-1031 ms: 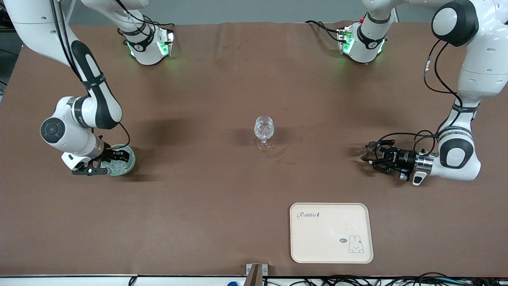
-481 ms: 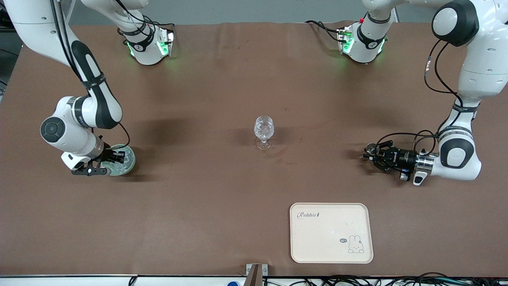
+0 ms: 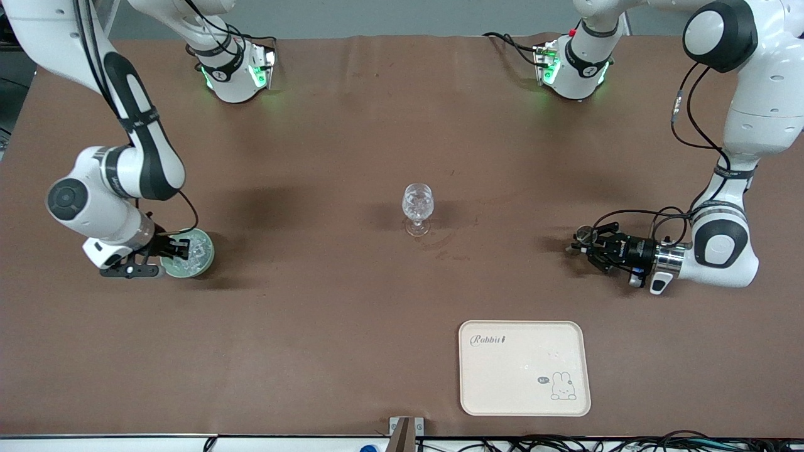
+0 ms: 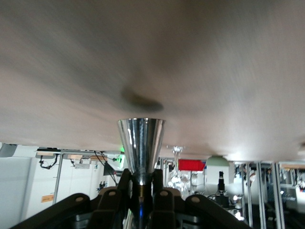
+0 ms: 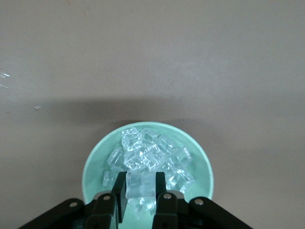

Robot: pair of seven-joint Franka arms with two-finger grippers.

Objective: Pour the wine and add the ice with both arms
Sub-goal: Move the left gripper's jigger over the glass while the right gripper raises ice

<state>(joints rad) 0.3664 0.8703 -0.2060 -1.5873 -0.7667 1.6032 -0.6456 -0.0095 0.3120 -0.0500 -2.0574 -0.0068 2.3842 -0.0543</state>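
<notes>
While pinching one chunk, the right pincer (image 5: 141, 187) hangs over the ice (image 5: 150, 157).

The cream tray (image 3: 524, 368) lying near the front camera carries the script word "Rabbit" in dark letters by one corner; by the corner diagonally across from it sits a small outline rabbit drawing with a tiny dark speech bubble whose wording is too small to read

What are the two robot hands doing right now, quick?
Left gripper: closed on a shiny metal cup, low over the table.
Right gripper: closed on an ice cube, over the green bowl.
</notes>
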